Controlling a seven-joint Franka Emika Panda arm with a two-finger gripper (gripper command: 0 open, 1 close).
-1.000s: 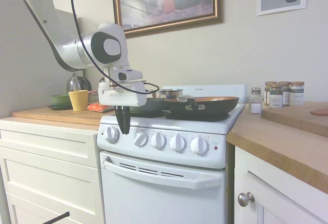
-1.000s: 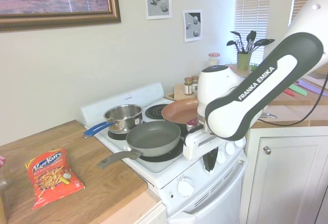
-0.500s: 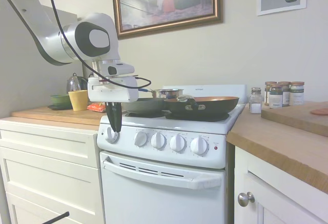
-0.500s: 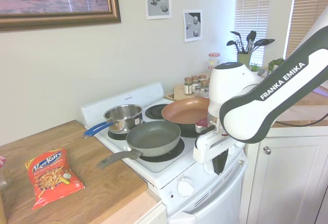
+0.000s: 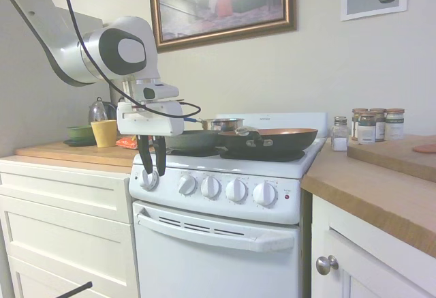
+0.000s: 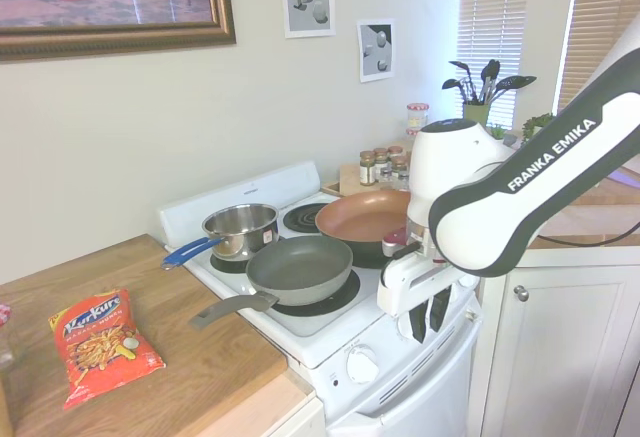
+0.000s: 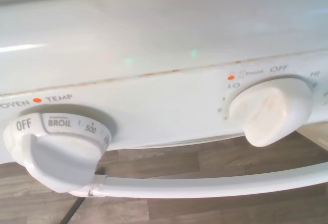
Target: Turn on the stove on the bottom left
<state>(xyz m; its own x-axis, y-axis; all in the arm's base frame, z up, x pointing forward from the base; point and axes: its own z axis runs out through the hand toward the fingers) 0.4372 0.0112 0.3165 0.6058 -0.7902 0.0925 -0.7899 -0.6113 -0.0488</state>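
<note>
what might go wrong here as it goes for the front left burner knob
The jaws of the gripper are open by the second knob from the left on the stove. The oven temp knob sits right beside the front burner knob, so a small offset may turn the wrong one. Each knob is smooth and rounded, so the jaws might slip. The grey frying pan sits on that burner and would heat.

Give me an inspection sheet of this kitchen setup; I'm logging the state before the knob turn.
Surface: wooden counters both sides of stove.
Job's things: stove; second knob from the left, by the tool; red light.
Clutter: grey pan, copper pan, pot, snack bag, spice jars, yellow cup.
Grippers: tool open, fingers near the knob.
Cables: black cable along arm.
Surroundings: framed painting, window blinds.
</note>
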